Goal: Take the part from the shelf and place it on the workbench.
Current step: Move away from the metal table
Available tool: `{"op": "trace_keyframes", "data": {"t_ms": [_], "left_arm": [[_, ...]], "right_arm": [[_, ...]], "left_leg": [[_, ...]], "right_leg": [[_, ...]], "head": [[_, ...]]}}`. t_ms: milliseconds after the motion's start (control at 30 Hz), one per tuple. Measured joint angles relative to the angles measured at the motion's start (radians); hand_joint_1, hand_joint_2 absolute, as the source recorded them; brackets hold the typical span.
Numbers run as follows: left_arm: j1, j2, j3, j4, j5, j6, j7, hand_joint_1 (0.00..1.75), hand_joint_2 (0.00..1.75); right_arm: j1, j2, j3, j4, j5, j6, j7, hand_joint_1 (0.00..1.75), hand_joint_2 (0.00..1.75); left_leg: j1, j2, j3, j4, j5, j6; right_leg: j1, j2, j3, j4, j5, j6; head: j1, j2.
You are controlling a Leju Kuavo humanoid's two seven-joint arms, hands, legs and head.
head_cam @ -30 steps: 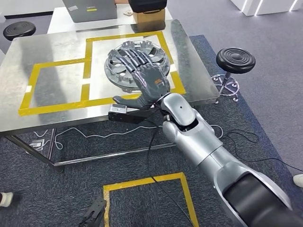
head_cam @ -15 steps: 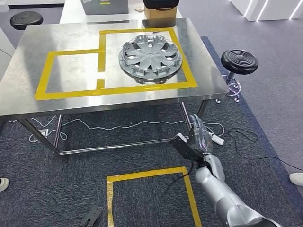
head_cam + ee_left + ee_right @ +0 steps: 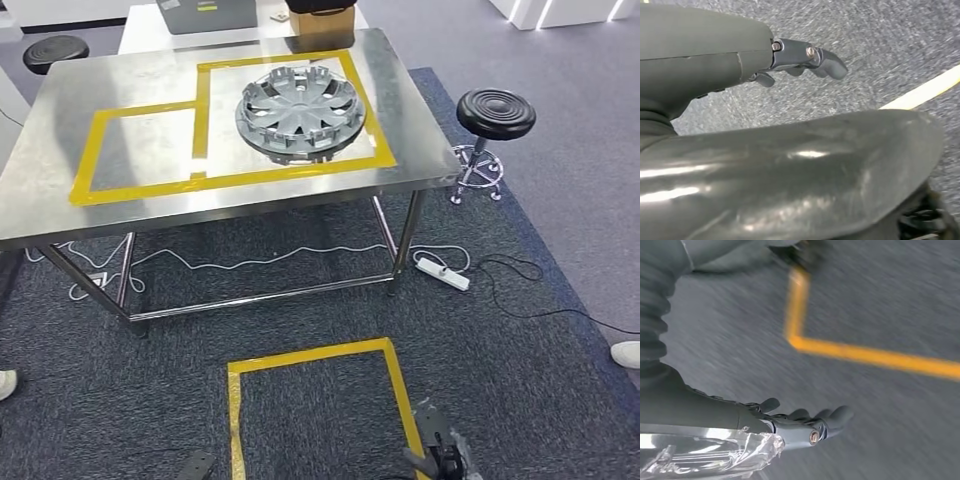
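Hubcap (image 3: 300, 109) flat on bench (image 3: 45, 200), inside yellow tape: likely light, stiff, brittle plastic; grip at rim. Left robot hand (image 3: 806, 57) and right robot hand (image 3: 806, 422) empty, fingers extended.

The left hand (image 3: 753, 65) enters from the left edge of the frame. Its smooth grey cover takes the upper left, and its dark grey fingers (image 3: 821, 57) reach toward the upper middle, lying close together and only a little bent. They hold nothing. Behind the fingers is a dark grey carpet floor (image 3: 885, 45) with a rough speckled texture. It fills the upper right of the frame. A strip of yellow tape (image 3: 926, 90) lies flat on this carpet at the right edge and runs slantwise upward. A thick grey thumb (image 3: 798, 175), glossy with pale reflections, covers the whole lower half.
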Motion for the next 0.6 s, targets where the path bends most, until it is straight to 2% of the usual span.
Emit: {"op": "trace_keyframes", "data": {"t_ms": [33, 67, 100, 133, 200, 233, 267, 300, 367, 400, 467, 533, 567, 600], "left_arm": [[0.000, 0.000, 0.000, 0.000, -0.001, 0.000, -0.001, 0.00, 0.00], [0.000, 0.000, 0.000, 0.000, -0.001, 0.000, -0.002, 0.00, 0.00], [0.000, 0.000, 0.000, 0.000, -0.001, 0.000, -0.004, 0.00, 0.00], [0.001, 0.000, 0.000, 0.000, -0.001, 0.000, -0.006, 0.00, 0.00], [0.000, 0.001, 0.000, 0.000, -0.001, -0.001, -0.010, 0.00, 0.00], [-0.002, 0.001, 0.000, 0.000, -0.001, -0.001, -0.011, 0.00, 0.00], [-0.005, 0.001, 0.000, 0.000, -0.001, -0.001, -0.013, 0.00, 0.00], [-0.008, 0.001, 0.000, 0.000, -0.001, -0.002, -0.014, 0.00, 0.00], [-0.008, 0.000, 0.000, 0.000, -0.002, -0.005, -0.016, 0.00, 0.00], [-0.006, 0.000, 0.000, 0.000, -0.003, -0.007, -0.016, 0.00, 0.00], [-0.003, 0.000, 0.001, 0.000, -0.005, -0.009, -0.016, 0.00, 0.00], [-0.003, -0.001, 0.001, 0.000, -0.008, -0.011, -0.016, 0.00, 0.00], [-0.003, -0.001, 0.001, 0.000, -0.010, -0.012, -0.016, 0.00, 0.00], [-0.003, -0.001, 0.001, 0.000, -0.011, -0.012, -0.016, 0.00, 0.00]], "right_arm": [[0.013, 0.002, -0.011, 0.009, -0.010, 0.024, 0.026, 0.00, 0.00], [0.027, 0.005, -0.022, 0.018, -0.020, 0.045, 0.049, 0.00, 0.00], [0.041, 0.008, -0.034, 0.026, -0.031, 0.064, 0.069, 0.00, 0.00], [0.054, 0.013, -0.045, 0.033, -0.041, 0.080, 0.085, 0.00, 0.00], [0.074, 0.024, -0.065, 0.042, -0.055, 0.100, 0.105, 0.00, 0.00], [0.079, 0.028, -0.074, 0.046, -0.059, 0.105, 0.111, 0.00, 0.00], [0.081, 0.031, -0.081, 0.049, -0.059, 0.109, 0.119, 0.00, 0.00], [0.083, 0.033, -0.087, 0.053, -0.057, 0.113, 0.131, 0.00, 0.00], [0.089, 0.036, -0.095, 0.059, -0.049, 0.124, 0.166, 0.00, 0.00], [0.092, 0.038, -0.097, 0.061, -0.045, 0.131, 0.183, 0.00, 0.00], [0.098, 0.043, -0.099, 0.065, -0.035, 0.138, 0.202, 0.00, 0.00], [0.099, 0.047, -0.099, 0.067, -0.022, 0.135, 0.206, 0.00, 0.00], [0.099, 0.048, -0.099, 0.068, -0.016, 0.133, 0.206, 0.00, 0.00], [0.100, 0.049, -0.099, 0.068, -0.010, 0.132, 0.206, 0.00, 0.00]], "left_leg": [[0.001, 0.000, -0.016, 0.059, -0.036, -0.003], [0.001, 0.000, -0.023, 0.098, -0.051, -0.005], [0.001, 0.000, -0.016, 0.111, -0.047, -0.007], [0.001, 0.000, 0.007, 0.092, -0.027, -0.007], [0.001, 0.000, 0.093, -0.015, 0.017, -0.005], [0.000, 0.000, 0.136, -0.075, 0.026, -0.001], [0.000, -0.001, 0.165, -0.120, 0.025, 0.004], [-0.001, -0.002, 0.179, -0.146, 0.020, 0.012], [-0.003, -0.004, 0.178, -0.158, 0.019, 0.030], [-0.003, -0.006, 0.177, -0.159, 0.024, 0.038], [-0.001, -0.009, 0.174, -0.161, 0.033, 0.052], [-0.002, -0.013, 0.167, -0.161, 0.040, 0.057], [-0.002, -0.017, 0.165, -0.160, 0.042, 0.057], [-0.002, -0.023, 0.164, -0.160, 0.044, 0.056]], "right_leg": [[0.000, 0.000, -0.010, 0.000, 0.007, -0.001], [0.000, -0.001, -0.020, 0.000, 0.013, 0.000], [0.000, -0.002, -0.030, 0.001, 0.019, 0.001], [0.000, -0.002, -0.038, 0.001, 0.026, 0.003], [0.000, -0.002, -0.055, 0.002, 0.039, 0.010], [0.001, -0.001, -0.062, 0.004, 0.045, 0.015], [0.002, -0.001, -0.068, 0.007, 0.050, 0.020], [0.003, -0.001, -0.071, 0.009, 0.056, 0.025], [0.002, -0.004, -0.074, 0.009, 0.064, 0.036], [0.000, -0.004, -0.077, 0.015, 0.057, 0.041], [-0.002, -0.002, -0.107, 0.086, 0.006, 0.051], [-0.002, 0.000, -0.158, 0.217, -0.065, 0.056], [-0.002, 0.000, -0.174, 0.267, -0.084, 0.057], [-0.002, 0.000, -0.174, 0.285, -0.085, 0.057]], "head": [[-0.001, 0.000], [-0.001, 0.000], [-0.001, 0.000], [-0.001, 0.000], [-0.001, 0.000], [-0.001, 0.000], [-0.001, 0.000], [-0.001, 0.000], [0.000, 0.000], [0.001, 0.000], [0.004, 0.000], [0.005, 0.000], [0.005, 0.000], [0.005, 0.000]]}}
